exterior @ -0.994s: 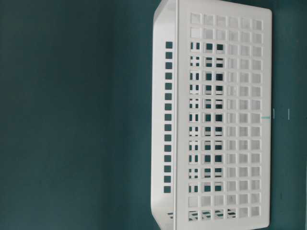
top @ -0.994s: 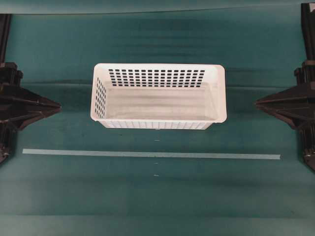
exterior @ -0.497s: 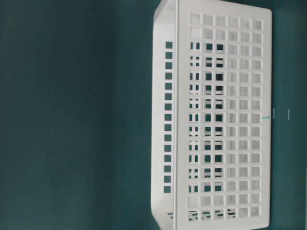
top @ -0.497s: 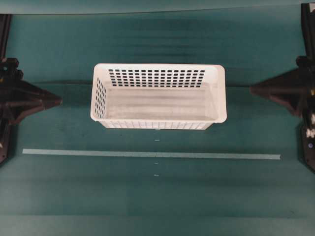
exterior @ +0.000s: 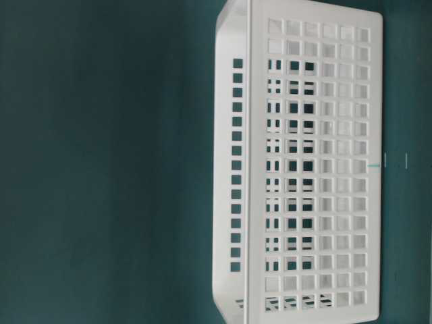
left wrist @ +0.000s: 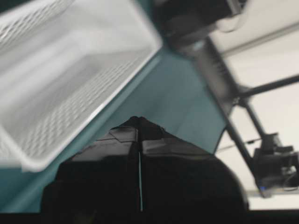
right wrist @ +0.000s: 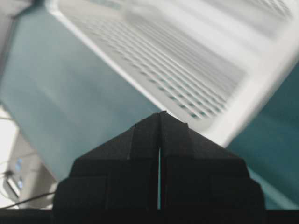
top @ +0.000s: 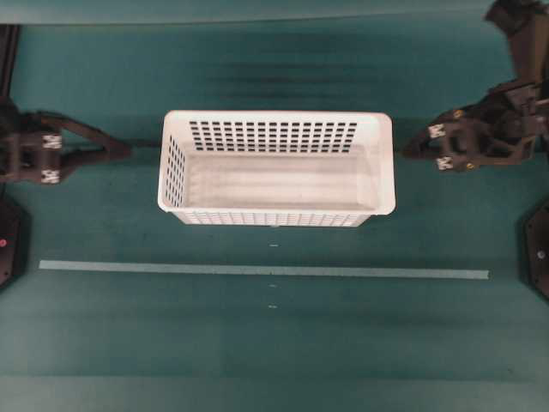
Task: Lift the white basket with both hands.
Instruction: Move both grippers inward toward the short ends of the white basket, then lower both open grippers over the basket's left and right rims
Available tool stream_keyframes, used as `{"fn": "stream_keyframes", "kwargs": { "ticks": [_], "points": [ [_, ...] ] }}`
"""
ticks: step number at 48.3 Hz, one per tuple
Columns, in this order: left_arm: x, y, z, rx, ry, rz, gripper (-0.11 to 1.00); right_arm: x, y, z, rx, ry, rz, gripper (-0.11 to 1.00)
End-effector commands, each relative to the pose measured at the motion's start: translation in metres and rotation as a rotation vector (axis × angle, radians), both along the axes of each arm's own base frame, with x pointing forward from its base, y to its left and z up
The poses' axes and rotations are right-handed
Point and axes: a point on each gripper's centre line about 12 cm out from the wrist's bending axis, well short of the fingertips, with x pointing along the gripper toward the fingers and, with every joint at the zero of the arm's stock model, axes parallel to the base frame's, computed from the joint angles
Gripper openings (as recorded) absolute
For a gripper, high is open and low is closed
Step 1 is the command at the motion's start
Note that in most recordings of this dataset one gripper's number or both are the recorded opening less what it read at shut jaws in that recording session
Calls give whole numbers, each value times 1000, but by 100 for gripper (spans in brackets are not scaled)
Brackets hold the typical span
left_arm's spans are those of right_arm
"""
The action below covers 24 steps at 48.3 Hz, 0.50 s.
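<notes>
Both arms have swung in from the sides, left gripper (top: pixel 127 150) and right gripper (top: pixel 407 153) now clenched empty just beside the white basket (top: pixel 276 168) mid-table, so the lift hasn't begun.

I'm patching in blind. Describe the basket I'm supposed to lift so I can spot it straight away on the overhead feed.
Look at the green table and find the pale tape strip across it; the white basket sits just beyond the strip's middle. It is a big rectangular tub with rounded rim and slotted walls, empty, standing apart between the shut left gripper and shut right gripper. Nothing else that big there is white.
</notes>
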Motion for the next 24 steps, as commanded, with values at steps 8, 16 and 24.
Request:
{"fn": "stream_keyframes", "kwargs": {
  "ticks": [8, 16, 24],
  "points": [
    [20, 7, -9, -126, 140, 70, -5, 14, -12, -4, 125, 180, -76, -2],
    [22, 19, -22, -212, 297, 158, -6, 23, -15, -11, 166, 333, -78, -2],
    [25, 22, -35, -244, 440, 189, -6, 36, -25, -18, 135, 502, -85, -2]
  ]
}}
